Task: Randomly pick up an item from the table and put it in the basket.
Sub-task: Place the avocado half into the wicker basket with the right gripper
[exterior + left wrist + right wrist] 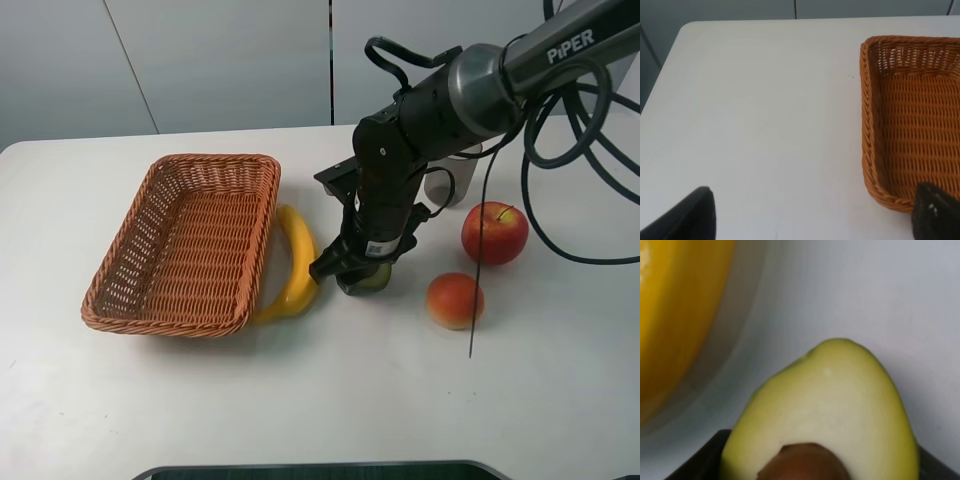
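The halved avocado (372,277) lies on the white table (350,400) just right of the banana. My right gripper (360,270) is lowered onto it. In the right wrist view the pale flesh and brown pit of the avocado (825,410) fill the frame, and dark fingers (692,462) press against both its sides. The wicker basket (215,159) stands empty to the left. The left wrist view shows the basket's near corner (867,125). My left gripper (815,220) is open and empty above bare table, out of the high view.
A yellow banana (298,260) lies along the basket's right side, close to the avocado, and also shows in the right wrist view (675,315). A red apple (494,232), an orange-red peach (455,300) and a grey cup (455,180) stand to the right.
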{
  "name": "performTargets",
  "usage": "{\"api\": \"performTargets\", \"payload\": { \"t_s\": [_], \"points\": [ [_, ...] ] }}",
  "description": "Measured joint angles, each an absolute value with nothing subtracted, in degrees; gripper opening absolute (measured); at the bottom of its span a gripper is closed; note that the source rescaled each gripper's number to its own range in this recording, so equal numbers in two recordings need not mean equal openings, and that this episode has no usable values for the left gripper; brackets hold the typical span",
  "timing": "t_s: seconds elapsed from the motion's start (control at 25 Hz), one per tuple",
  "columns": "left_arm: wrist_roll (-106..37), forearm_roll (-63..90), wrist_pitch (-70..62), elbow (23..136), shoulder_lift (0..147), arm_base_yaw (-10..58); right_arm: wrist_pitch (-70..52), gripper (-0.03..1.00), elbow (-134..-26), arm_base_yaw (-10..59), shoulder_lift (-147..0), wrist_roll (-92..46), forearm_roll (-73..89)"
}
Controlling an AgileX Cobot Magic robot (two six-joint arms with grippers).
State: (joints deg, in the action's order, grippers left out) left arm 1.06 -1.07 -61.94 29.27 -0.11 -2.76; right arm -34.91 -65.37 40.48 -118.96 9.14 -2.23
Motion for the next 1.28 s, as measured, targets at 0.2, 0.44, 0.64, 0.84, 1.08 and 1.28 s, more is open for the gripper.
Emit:
{"api": "performTargets", "payload": {
  "t_s": [0.2, 0.44, 0.64, 0.84, 1.08, 1.28],
  "points": [
    [1.06, -1.07, -61.94, 29.27, -0.11, -2.76, -34.91, 0.01, -65.37, 40.48, -118.96, 9.14, -2.23],
    [1.06, -1.07, -61.94, 29.27, -0.11, -2.76, -36.81, 0.01, -66.0, 40.48, -118.96, 8.53, -2.8],
    [1.06, -1.07, -61.94, 29.27, -0.11, -2.76, -43.8, 0.01, -69.35, 40.48, -115.78, 7.9, -3.67],
    [1.06, -1.07, -61.94, 29.27, -0.11, -2.76, -50.53, 0.01, -72.27, 40.48, -111.45, 7.67, -3.67],
    [1.06, -1.07, -61.94, 29.27, -0.11, -2.76, -55.16, 0.01, -73.49, 40.48, -107.51, 7.67, -3.57],
    [1.06, -1.07, -61.94, 29.27, -0.11, -2.76, -56.07, 0.01, -74.19, 40.48, -106.69, 7.67, -3.57]
  ]
}}
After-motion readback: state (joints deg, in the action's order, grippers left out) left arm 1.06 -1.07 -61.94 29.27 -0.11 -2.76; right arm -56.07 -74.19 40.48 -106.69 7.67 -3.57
